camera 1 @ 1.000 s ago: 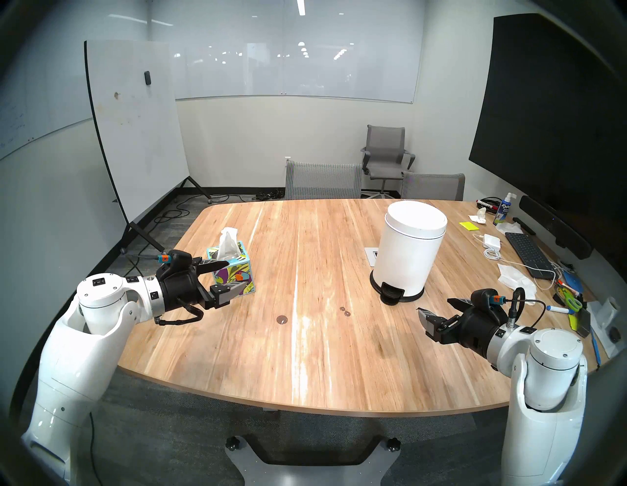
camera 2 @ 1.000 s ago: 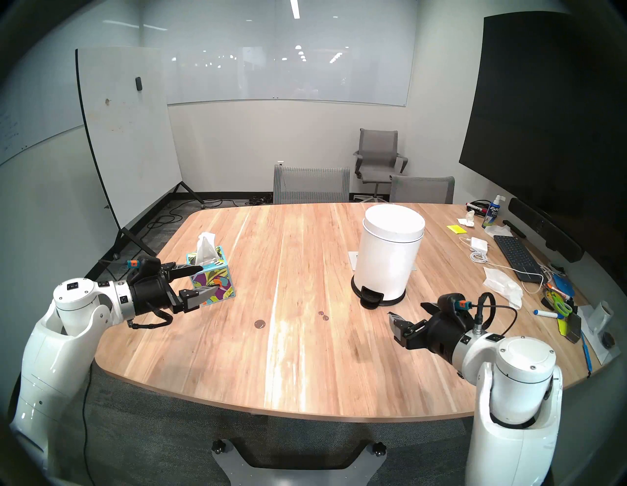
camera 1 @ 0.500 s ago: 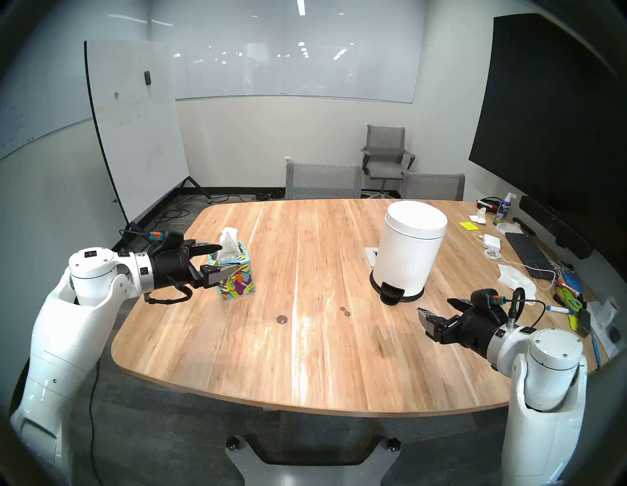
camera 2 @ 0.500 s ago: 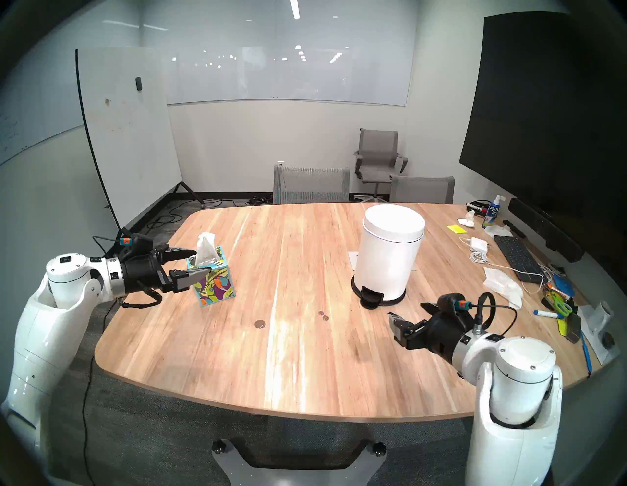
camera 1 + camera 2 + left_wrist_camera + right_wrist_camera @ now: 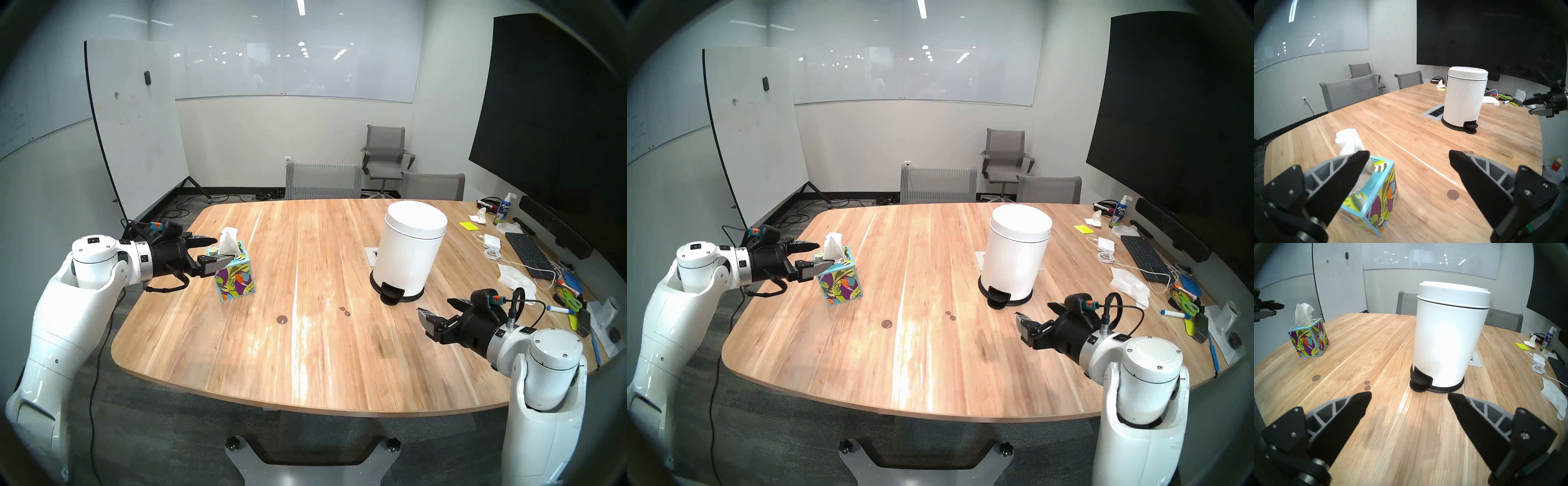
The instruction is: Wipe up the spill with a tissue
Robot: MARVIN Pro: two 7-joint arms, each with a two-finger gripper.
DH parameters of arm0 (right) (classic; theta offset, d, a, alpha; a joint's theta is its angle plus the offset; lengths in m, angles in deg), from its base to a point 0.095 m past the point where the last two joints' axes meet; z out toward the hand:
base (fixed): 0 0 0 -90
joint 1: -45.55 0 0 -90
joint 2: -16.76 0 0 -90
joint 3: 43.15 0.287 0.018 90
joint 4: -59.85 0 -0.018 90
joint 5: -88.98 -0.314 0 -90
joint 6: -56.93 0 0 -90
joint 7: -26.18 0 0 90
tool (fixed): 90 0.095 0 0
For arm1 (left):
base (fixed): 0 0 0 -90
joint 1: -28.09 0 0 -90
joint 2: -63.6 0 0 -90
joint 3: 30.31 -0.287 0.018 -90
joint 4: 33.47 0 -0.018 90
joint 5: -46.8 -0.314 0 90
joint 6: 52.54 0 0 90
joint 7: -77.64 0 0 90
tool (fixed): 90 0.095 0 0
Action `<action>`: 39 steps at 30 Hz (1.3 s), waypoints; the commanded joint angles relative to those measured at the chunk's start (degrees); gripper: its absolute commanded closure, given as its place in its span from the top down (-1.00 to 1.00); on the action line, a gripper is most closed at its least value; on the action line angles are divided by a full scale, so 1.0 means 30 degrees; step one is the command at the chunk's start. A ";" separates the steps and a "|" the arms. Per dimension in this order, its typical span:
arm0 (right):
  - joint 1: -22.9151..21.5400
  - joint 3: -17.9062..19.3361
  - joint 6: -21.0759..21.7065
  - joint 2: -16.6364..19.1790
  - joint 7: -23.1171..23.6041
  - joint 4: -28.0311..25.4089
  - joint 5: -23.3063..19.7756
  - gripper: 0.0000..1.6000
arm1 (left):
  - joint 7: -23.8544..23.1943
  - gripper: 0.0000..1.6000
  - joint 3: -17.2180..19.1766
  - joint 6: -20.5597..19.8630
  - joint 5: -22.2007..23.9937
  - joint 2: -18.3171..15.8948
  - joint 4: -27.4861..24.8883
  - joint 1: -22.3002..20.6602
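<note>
Head view: I see my left gripper (image 5: 222, 253) spread wide and empty, level with the tissue (image 5: 228, 242) that sticks up from the leaf-print box (image 5: 235, 280) on the table (image 5: 305, 373). The spill (image 5: 281, 319), a few brown spots, lies mid-table, near the white bin (image 5: 409, 249). My right gripper (image 5: 437, 307) hangs spread and empty beside that bin.
</note>
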 commanded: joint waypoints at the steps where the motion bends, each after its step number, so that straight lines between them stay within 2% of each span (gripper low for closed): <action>1: -0.0023 0.0039 -0.0014 0.0011 0.0003 -0.0333 -0.0014 1.00 | 0.0191 1.00 -0.0111 -0.0138 -0.0048 0.0086 0.0144 -0.1359; 14: -0.0019 0.0040 -0.0009 0.0009 0.0001 -0.0341 -0.0012 1.00 | 0.0794 1.00 -0.0843 0.0108 -0.0581 0.0467 0.0960 -0.1827; 39: -0.0018 0.0040 -0.0009 0.0009 0.0001 -0.0343 -0.0012 1.00 | 0.1631 1.00 -0.1269 0.0169 -0.1296 0.0841 0.1914 -0.2520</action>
